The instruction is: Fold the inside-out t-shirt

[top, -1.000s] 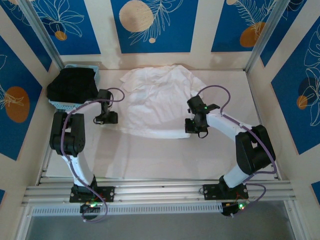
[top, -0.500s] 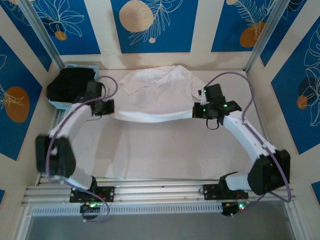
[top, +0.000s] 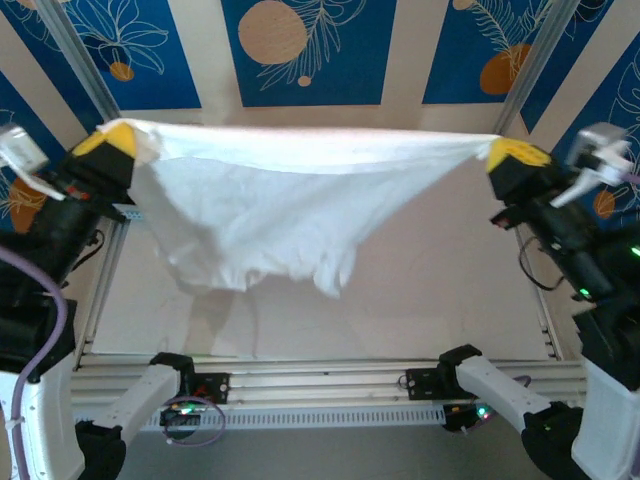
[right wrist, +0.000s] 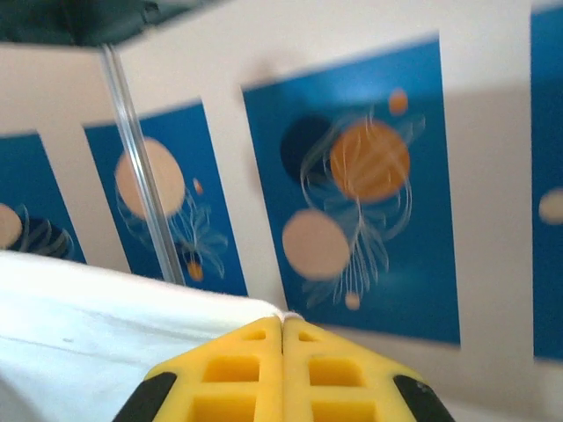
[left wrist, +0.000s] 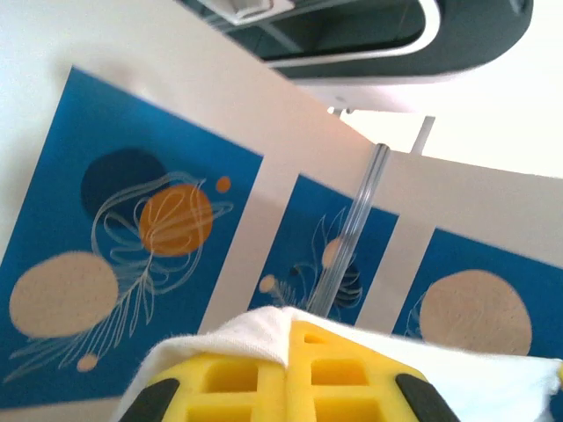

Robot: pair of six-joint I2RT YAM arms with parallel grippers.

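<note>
Top external: t-shirt (top: 260,210) taut between left hand (top: 112,141) and right hand (top: 514,156), both tight on it, above the table (top: 430,290).

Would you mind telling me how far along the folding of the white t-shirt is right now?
Grasping looks done: the left gripper and right gripper are each shut on an edge of the white soft cloth t-shirt. In hand: it hangs stretched between them, above the beige table. Left: no fold is visible yet, so laying it down and folding remain.

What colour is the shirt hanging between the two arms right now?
White, no print that I can make out. The t-shirt shows best in the top external view.
</note>
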